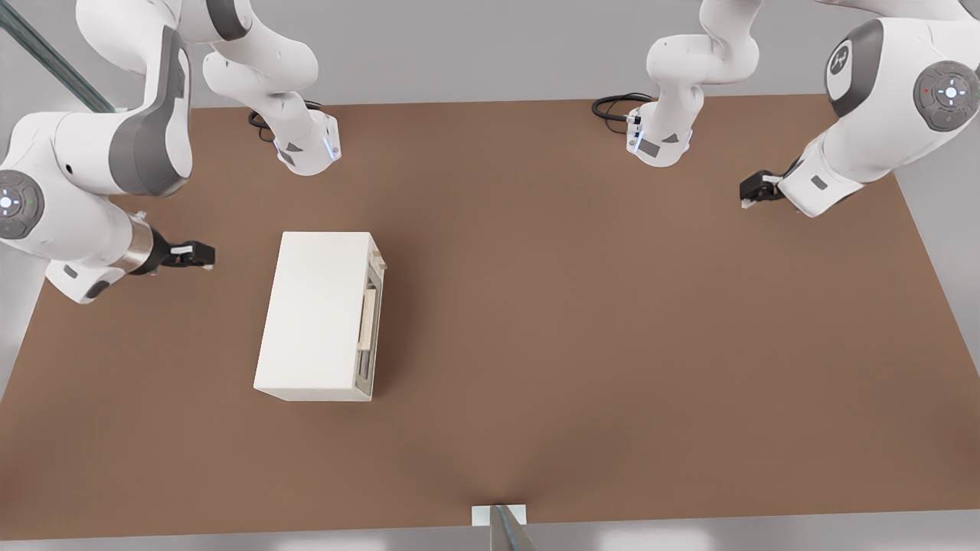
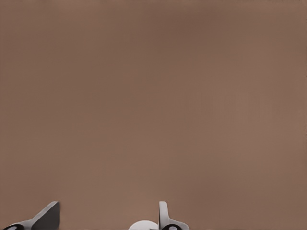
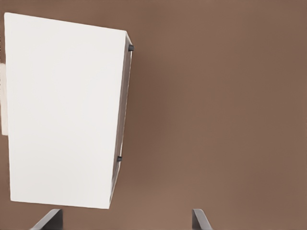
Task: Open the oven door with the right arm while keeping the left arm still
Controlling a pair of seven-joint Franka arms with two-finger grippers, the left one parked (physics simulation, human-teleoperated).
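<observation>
Right arm (image 1: 76,191) comes in from the front view's left, metallic cuff at the wrist. Its gripper (image 1: 200,255) hangs above the table (image 1: 612,344), at the front view's left of the oven (image 1: 318,317), apart from it, touching nothing. In the right wrist view the 2 fingers (image 3: 50,220) stand wide apart with bare table between them, nothing held.

Oven: cream-white box, sits on the brown table in the left half of the front view, seen mostly from above. Long axis runs roughly near to far, turned a little. Oven door (image 1: 370,325) is on the side facing the front view's right, the side away from the gripper. Door looks shut, flat against the box. Pale bar handle (image 1: 367,320) runs along the door, sticking out slightly. Window barely visible from this angle, just a dark strip.

Right wrist view shows the oven (image 3: 62,115) top as a big white panel, with 2 small dark feet (image 3: 130,48) at 1 edge; door not seen there.

Left wrist view shows only brown table (image 2: 153,96) and the tips of that arm's own fingers.

2 arm bases (image 1: 310,149) stand at the far edge of the table, each with a black cable (image 1: 616,103) looped beside it. A small pale bracket (image 1: 499,514) sits at the near table edge.
</observation>
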